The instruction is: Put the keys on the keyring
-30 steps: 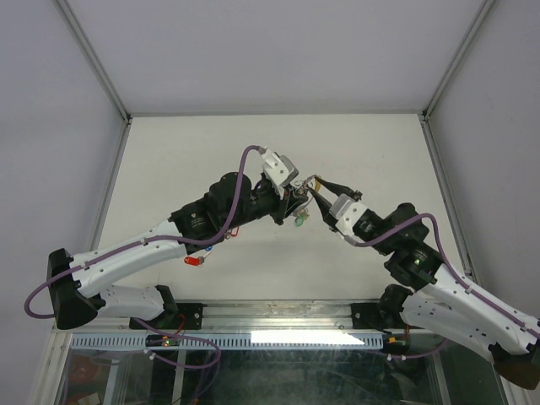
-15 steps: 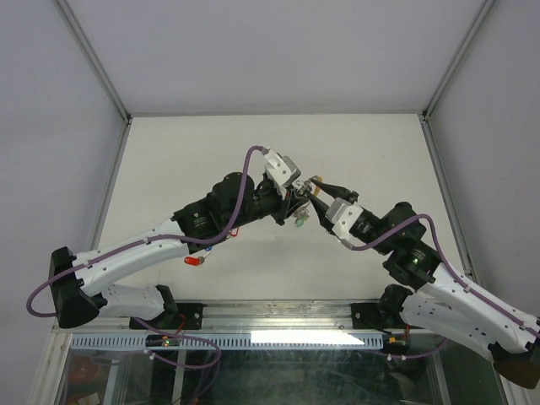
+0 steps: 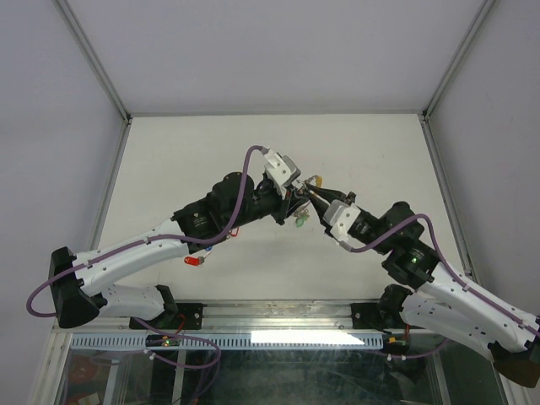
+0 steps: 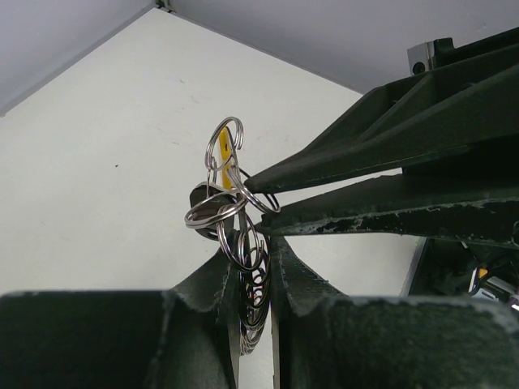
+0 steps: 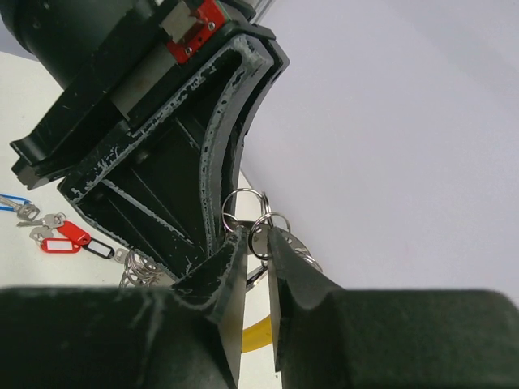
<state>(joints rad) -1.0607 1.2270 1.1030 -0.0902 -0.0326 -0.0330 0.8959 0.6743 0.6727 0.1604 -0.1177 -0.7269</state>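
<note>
Between the fingers of my left gripper [image 4: 253,247] stands a bunch of thin silver wire rings, the keyring [image 4: 251,279], and the gripper is shut on it. More loops and a yellow tag [image 4: 222,148] stick up above the fingertips. My right gripper [image 4: 256,204] reaches in from the right, its tips closed to a narrow gap on one loop of the keyring [image 5: 259,217]. In the top view both grippers [image 3: 297,201] [image 3: 313,195] meet above the table's middle, and a green tag [image 3: 299,222] hangs below them. Loose keys with a red tag [image 3: 195,261] lie on the table.
A blue-tagged key [image 3: 211,246] lies near the left forearm. In the right wrist view a red tag [image 5: 66,241], a dark tag [image 5: 101,248] and more rings [image 5: 139,271] lie on the white table [image 3: 169,160]. Walls enclose the table on three sides.
My right gripper has moved slightly left, closer to the left gripper, and its jaws have narrowed on the rings. The left gripper holds still.
</note>
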